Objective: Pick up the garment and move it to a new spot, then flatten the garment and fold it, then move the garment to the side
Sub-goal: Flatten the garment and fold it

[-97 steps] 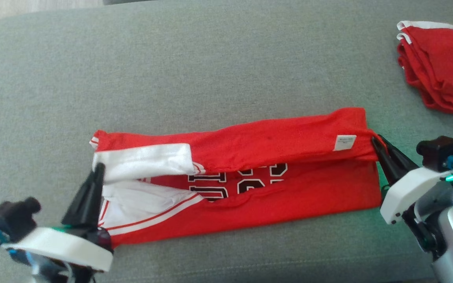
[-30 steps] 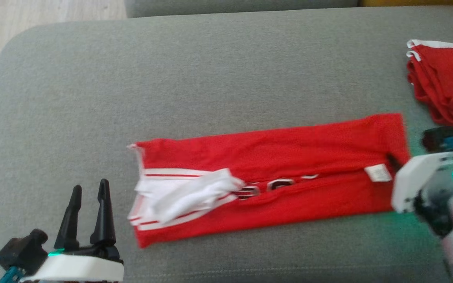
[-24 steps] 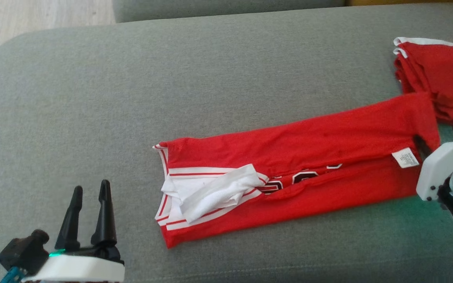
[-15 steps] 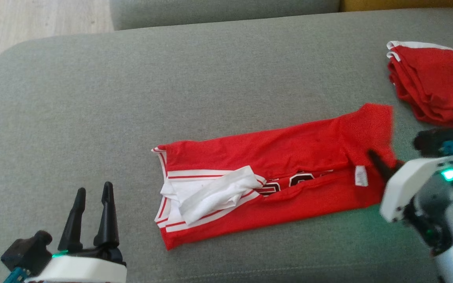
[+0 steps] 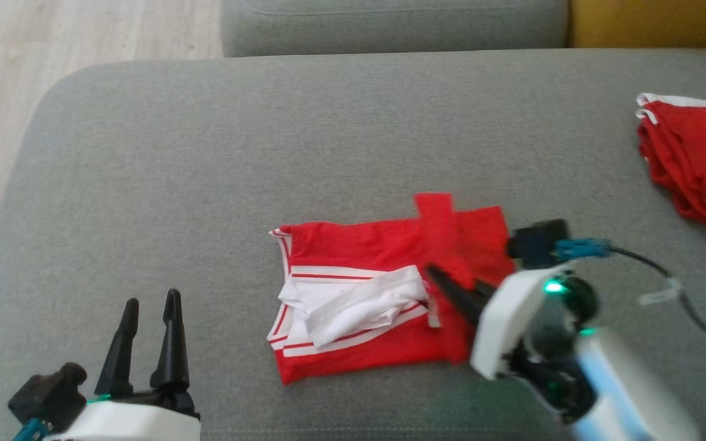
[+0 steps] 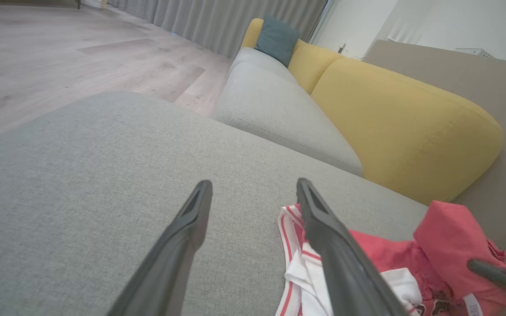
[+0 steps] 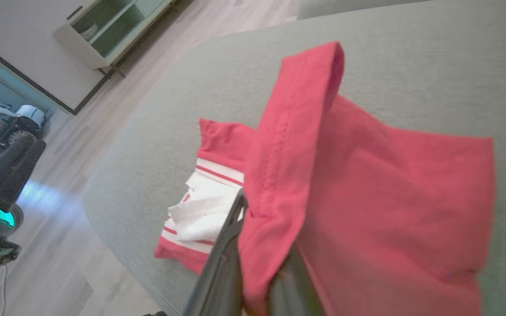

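Under the left fingers (image 6: 182, 245) and the right fingers (image 5: 451, 291): a wide grey woven-fabric seat cushion (image 5: 328, 135). A pile of folded red cloth w/ white edge (image 5: 693, 159) sits on it, well apart to the right of the right fingers and farther out. Beyond the left fingers: a 2nd grey seat cushion (image 6: 275, 114), a yellow upholstered backrest (image 6: 393, 118) w/ a teal square pillow (image 6: 277, 39), a pale wood-plank floor (image 6: 59, 52), and grey pleated curtains (image 6: 235, 22) in the bkgd.

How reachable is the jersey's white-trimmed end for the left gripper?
Likely yes: only bare cushion lies between the open left gripper and the jersey; the right gripper holds its other end.
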You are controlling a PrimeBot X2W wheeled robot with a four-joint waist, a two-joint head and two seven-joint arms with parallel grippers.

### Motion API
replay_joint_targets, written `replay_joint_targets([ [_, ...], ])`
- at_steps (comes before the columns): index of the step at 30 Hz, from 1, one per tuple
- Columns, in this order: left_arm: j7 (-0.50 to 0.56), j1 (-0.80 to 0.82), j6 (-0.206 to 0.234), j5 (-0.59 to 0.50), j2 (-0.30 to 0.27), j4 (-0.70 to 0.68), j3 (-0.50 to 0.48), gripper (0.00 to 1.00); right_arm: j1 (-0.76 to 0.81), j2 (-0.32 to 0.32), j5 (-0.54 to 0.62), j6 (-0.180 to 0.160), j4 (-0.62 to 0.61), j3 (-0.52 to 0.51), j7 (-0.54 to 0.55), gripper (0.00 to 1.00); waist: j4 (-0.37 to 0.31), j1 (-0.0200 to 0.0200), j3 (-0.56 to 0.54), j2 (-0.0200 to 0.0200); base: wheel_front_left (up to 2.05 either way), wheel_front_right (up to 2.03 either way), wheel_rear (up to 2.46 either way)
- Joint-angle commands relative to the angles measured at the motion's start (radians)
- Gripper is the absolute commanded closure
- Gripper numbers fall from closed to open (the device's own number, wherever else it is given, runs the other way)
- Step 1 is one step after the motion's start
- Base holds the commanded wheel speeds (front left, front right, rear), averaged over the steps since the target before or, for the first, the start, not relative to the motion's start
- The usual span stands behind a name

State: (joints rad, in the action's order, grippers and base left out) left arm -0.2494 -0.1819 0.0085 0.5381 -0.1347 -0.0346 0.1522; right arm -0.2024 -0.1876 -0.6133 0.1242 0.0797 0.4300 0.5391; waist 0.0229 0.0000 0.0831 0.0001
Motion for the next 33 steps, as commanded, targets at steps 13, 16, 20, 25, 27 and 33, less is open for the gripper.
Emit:
replay_joint_targets([
  [13,-0.001,0.043,-0.014,-0.01,0.003,-0.005,0.01,0.0,-0.196,0.136,-0.101,0.007,0.24,0.171,-0.176,1.0,0.116,0.0,0.001,-0.0001,0.0,0.0,0.0],
  [16,-0.002,0.048,-0.016,-0.009,0.007,0.003,0.016,0.0,-0.23,0.137,-0.143,0.007,0.309,0.212,-0.22,1.0,0.139,0.0,0.004,-0.0001,0.0,0.0,0.0],
  [20,-0.003,0.054,-0.017,-0.009,0.01,0.012,0.02,0.0,-0.268,0.137,-0.201,0.007,0.387,0.265,-0.274,0.05,0.157,0.0,0.006,-0.0001,0.0,0.0,0.0],
  [25,-0.005,0.057,-0.016,-0.008,0.012,0.017,0.017,0.0,-0.314,0.137,-0.254,0.007,0.43,0.329,-0.329,0.0,0.158,0.0,0.007,-0.0001,0.0,0.0,0.0],
  [27,-0.006,0.057,-0.016,-0.007,0.013,0.018,0.015,0.0,-0.331,0.137,-0.266,0.007,0.439,0.341,-0.352,0.0,0.151,0.0,0.008,-0.0001,0.0,0.0,0.0],
  [33,-0.008,0.062,-0.02,-0.011,0.015,0.019,0.015,0.0,-0.376,0.137,-0.283,0.007,0.435,0.349,-0.423,0.0,0.11,0.0,0.016,-0.0001,0.0,0.0,0.0],
])
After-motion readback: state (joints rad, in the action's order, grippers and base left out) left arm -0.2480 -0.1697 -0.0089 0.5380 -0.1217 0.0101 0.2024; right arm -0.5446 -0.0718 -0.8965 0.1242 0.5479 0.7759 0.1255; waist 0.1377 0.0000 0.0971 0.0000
